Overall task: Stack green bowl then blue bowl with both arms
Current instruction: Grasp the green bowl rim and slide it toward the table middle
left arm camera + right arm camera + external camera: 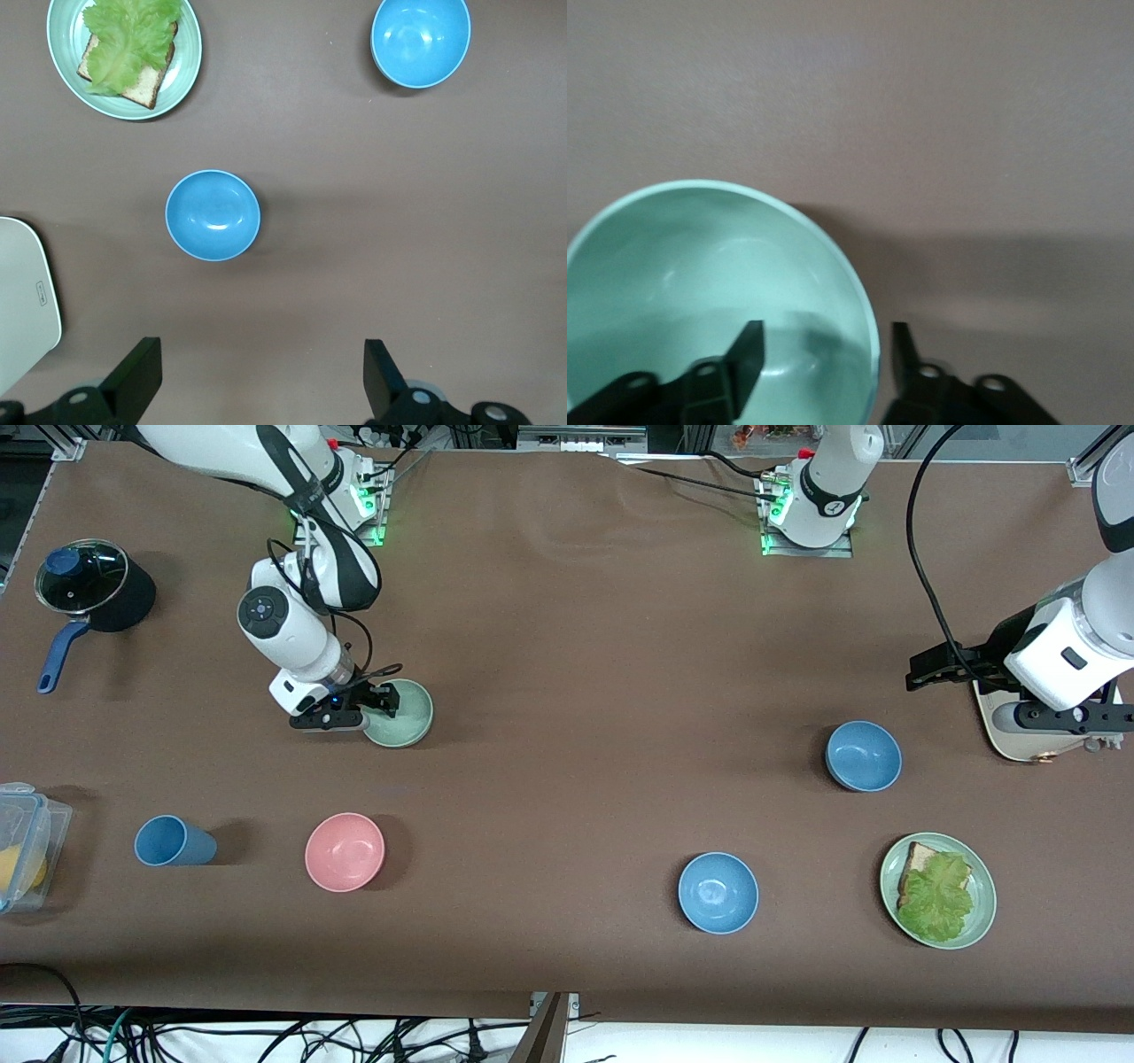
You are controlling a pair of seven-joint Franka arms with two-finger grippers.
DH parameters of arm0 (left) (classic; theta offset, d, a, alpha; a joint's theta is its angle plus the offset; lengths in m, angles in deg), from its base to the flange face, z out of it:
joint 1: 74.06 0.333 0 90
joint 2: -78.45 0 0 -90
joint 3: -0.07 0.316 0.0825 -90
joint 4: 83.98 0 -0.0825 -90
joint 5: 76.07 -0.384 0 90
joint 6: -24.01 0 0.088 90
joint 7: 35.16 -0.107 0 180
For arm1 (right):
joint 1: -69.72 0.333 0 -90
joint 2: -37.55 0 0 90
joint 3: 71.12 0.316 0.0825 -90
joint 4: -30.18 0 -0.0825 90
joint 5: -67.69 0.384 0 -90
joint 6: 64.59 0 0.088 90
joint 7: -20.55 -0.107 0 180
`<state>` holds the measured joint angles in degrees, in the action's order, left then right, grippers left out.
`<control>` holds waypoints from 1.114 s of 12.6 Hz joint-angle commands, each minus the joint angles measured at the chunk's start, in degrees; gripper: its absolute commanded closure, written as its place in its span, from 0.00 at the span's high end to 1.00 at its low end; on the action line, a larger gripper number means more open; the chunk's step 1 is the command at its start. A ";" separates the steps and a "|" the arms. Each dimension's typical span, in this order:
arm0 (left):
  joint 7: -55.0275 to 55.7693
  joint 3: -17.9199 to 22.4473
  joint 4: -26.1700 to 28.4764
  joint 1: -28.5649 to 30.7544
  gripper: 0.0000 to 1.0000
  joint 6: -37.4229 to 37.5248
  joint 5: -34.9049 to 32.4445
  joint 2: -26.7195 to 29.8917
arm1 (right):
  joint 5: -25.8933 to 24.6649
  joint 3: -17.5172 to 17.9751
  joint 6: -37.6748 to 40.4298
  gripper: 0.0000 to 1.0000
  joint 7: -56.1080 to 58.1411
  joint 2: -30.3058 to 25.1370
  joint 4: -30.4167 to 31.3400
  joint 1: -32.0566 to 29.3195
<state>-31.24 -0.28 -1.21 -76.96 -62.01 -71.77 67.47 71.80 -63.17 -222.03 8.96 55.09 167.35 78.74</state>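
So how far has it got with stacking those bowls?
Nothing is stacked yet. The right gripper straddles the green bowl's rim, one finger inside, not yet closed or lifted. The left gripper hangs open over the table near the blue bowl, which remains to be picked up.

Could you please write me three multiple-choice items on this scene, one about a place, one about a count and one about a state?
1. Where is the right end effector?
A. At the small pale mint-green bowl's rim
B. Over the pink bowl
C. Over the black pot

2. How many small blue bowls are on the brown table?
A. One
B. Two
C. Three

3. How is the left end effector?
A. Shut on a bowl
B. Open, holding nothing
C. Shut on the plate

Answers: 1 A, its fingers straddle the rim, one inside the bowl. 2 B, the duller blue bowl and the brighter blue bowl. 3 B, its fingers stand apart above bare table.
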 commanded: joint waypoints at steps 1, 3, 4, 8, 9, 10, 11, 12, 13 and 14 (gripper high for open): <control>-0.14 -0.18 -1.65 0.17 1.00 0.85 -0.61 -0.88 | 0.37 0.23 -0.68 0.00 0.43 0.13 -0.41 -0.14; -0.06 -0.18 -1.65 0.17 1.00 0.85 -0.70 -0.88 | 0.38 0.23 2.29 0.00 0.78 -0.57 -1.98 -0.23; 0.03 -0.18 -1.74 0.09 1.00 0.85 -0.79 -0.80 | 0.38 0.49 5.96 0.00 0.26 -1.53 -3.99 -0.06; 0.39 -0.09 -1.74 0.00 1.00 -0.63 -0.61 -1.06 | 0.29 3.74 14.87 0.00 -12.71 -0.58 -13.93 4.23; 0.30 -0.18 -1.82 -0.18 1.00 -0.99 -0.61 -0.97 | 0.38 3.75 14.88 0.00 -17.02 1.16 -16.38 7.12; 0.12 -0.18 -1.83 -0.18 1.00 -0.99 -0.70 -0.80 | 0.20 3.75 14.88 0.00 -21.85 3.27 -18.93 9.67; -0.14 0.08 -1.83 0.00 1.00 -0.99 -0.70 -0.80 | 0.11 3.66 14.88 0.00 -26.77 6.07 -22.78 12.92; -0.14 0.17 -1.83 0.61 1.00 -0.99 -0.61 -0.97 | -0.32 3.57 14.88 0.00 -31.86 8.97 -26.48 16.00; -0.14 0.17 -1.83 0.79 1.00 -0.99 -0.70 -1.06 | -0.59 3.48 14.79 0.00 -36.27 11.79 -29.91 18.73; -0.14 0.26 -1.83 0.79 1.00 -0.99 -0.70 -0.97 | -1.46 3.31 14.18 0.00 -39.62 13.99 -32.03 20.93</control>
<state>-31.24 0.08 -1.47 -76.59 -63.26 -71.77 67.19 71.62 -59.19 -208.20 -24.85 63.01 142.34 96.40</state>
